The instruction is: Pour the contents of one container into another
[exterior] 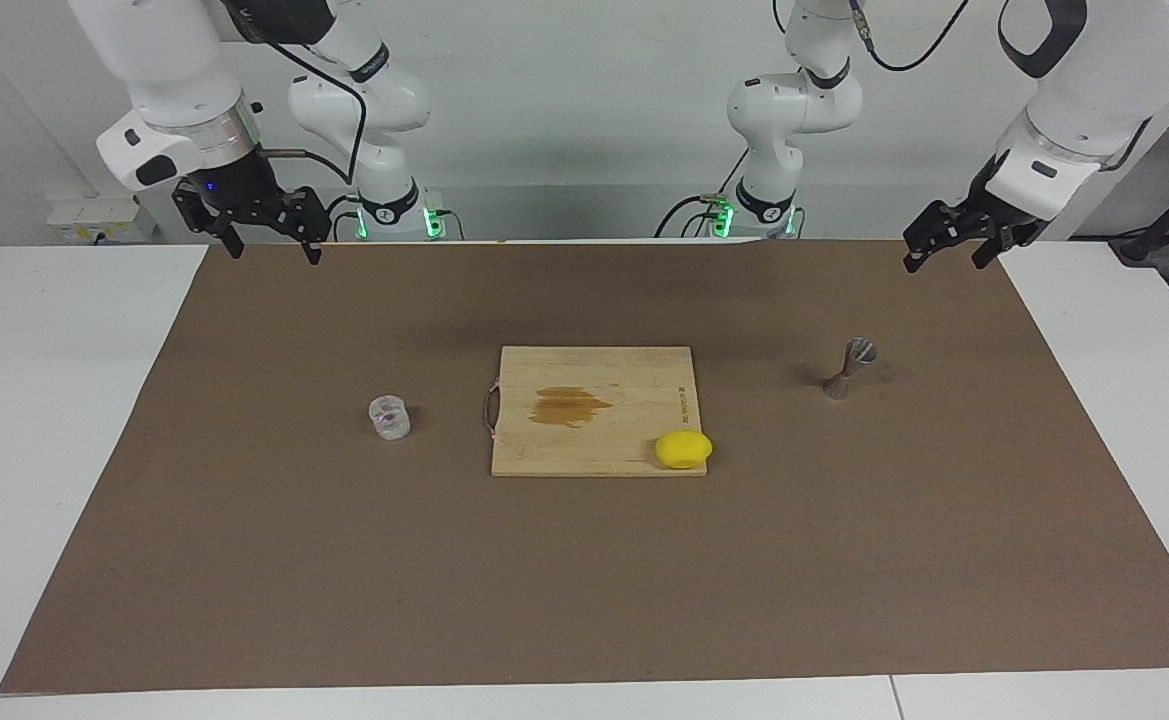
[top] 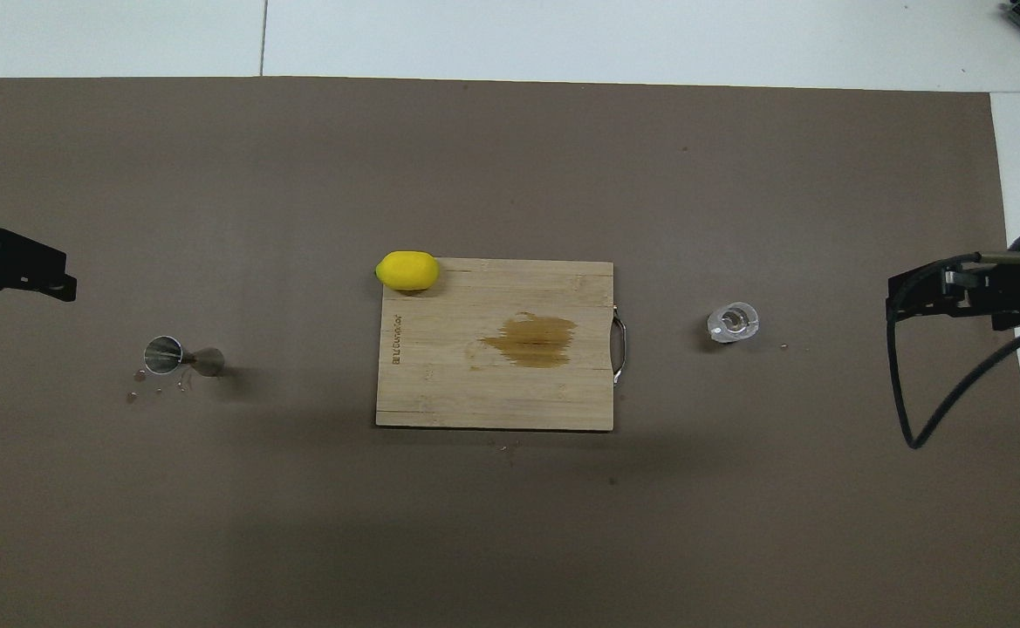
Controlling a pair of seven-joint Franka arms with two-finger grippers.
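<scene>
Nothing grasped yet: both grippers, right (exterior: 269, 240) and left (exterior: 956, 247), hover with jaws spread; next, the right takes the glass cup (exterior: 389, 417) to the jigger (exterior: 849, 367).

A white tabletop (exterior: 64, 420) under a brown mat (exterior: 584, 580) meets a plain pale wall (exterior: 584, 120) carrying a socket strip (exterior: 99, 220).
</scene>
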